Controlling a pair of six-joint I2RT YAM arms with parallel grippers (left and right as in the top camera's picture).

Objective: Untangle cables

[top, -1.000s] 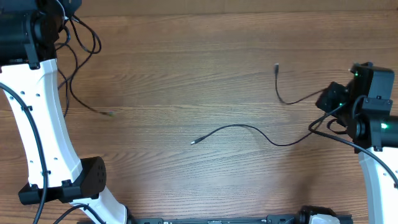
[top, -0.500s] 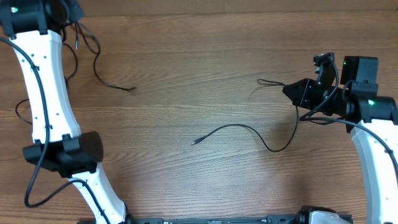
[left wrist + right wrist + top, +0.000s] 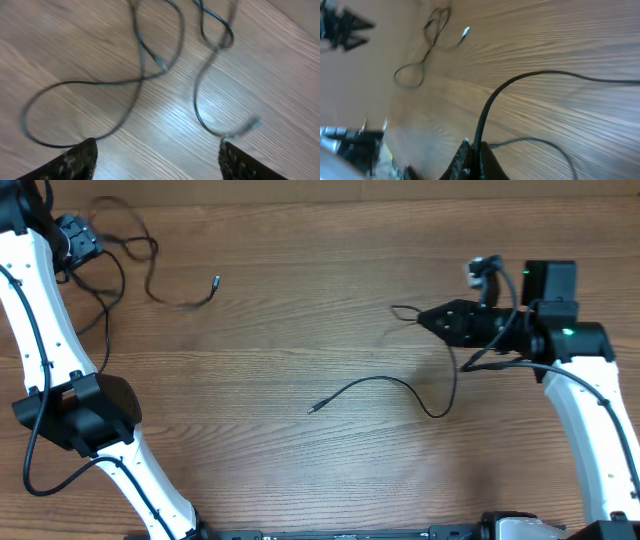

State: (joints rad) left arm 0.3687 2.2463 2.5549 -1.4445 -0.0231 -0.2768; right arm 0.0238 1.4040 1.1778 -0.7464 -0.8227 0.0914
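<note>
Two cables apart on the bench (image 3: 300, 260).
Left jaws wide open and empty above the looped cable (image 3: 180, 305) at the bench's far-left corner. Right jaws clamped on the second cable (image 3: 385, 381), which trails across mid-bench.

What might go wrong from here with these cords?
The right hand pinches the long cable just at its tips; a tug might slip it free. The looped cable under the open left hand crosses itself, so pulling one strand may tighten a knot.
</note>
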